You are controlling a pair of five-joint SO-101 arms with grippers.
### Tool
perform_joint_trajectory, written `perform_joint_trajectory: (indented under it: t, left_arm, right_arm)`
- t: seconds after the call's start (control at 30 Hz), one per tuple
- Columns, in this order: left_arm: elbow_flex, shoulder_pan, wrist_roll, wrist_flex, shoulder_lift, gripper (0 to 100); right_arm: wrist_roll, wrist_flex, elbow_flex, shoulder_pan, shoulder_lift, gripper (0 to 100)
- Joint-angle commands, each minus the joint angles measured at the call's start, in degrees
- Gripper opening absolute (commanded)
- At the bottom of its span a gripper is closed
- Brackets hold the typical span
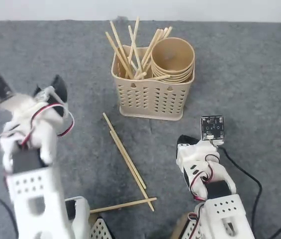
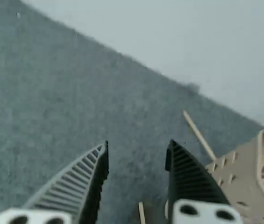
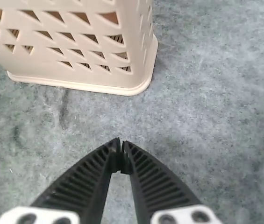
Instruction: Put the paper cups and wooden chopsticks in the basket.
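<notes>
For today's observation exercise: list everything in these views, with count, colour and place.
basket: one, beige, far middle of the carpet.
paper cups: one nested stack, brown, inside the basket; number unclear.
chopsticks in basket: several, pale wood, standing beside the cups.
chopsticks on carpet: three, pale wood, between the arms.
carpet: one, grey, under everything.
left gripper: one, black, open.
right gripper: one, black, shut, near the basket's base.

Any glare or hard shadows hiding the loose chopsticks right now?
High view: even light, no glare, loose chopsticks plain against the grey mat. Left wrist view: flat light, no glare. Right wrist view: only a faint shadow along the basket foot.
</notes>
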Motion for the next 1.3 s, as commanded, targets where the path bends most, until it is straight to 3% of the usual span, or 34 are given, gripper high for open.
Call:
perform_joint_trajectory:
  t: [0.0, 0.33, 0.7, 0.93, 1.07, 1.27]
  left_arm:
    - [-1.98, 2.73, 0.26, 1.67, 7.21, 20]
    - [-2.07, 14.15, 4.04, 2.90, 30.95, 20]
    - [-4.62, 18.73, 14.86, -13.63, 51.87, 20]
    - [-15.34, 18.37, 16.62, -5.45, 61.36, 18]
    - [-15.96, 18.37, 16.62, -5.45, 61.80, 1]
    - [-14.02, 18.37, 18.11, -5.36, 58.90, 1]
  right_arm:
    - [0.88, -0.84, 1.14, -0.57, -0.66, 0.8]
    - [0.79, -0.84, 1.14, -0.57, -0.66, 0.8]
    - [0.97, -0.75, 1.14, -0.57, -0.66, 0.8]
    - [1.05, -0.75, 1.14, -0.57, -0.66, 0.8]
    - [1.05, -0.75, 1.14, -0.57, -0.66, 0.8]
    - [1.05, -0.75, 1.14, -0.57, -0.66, 0.8]
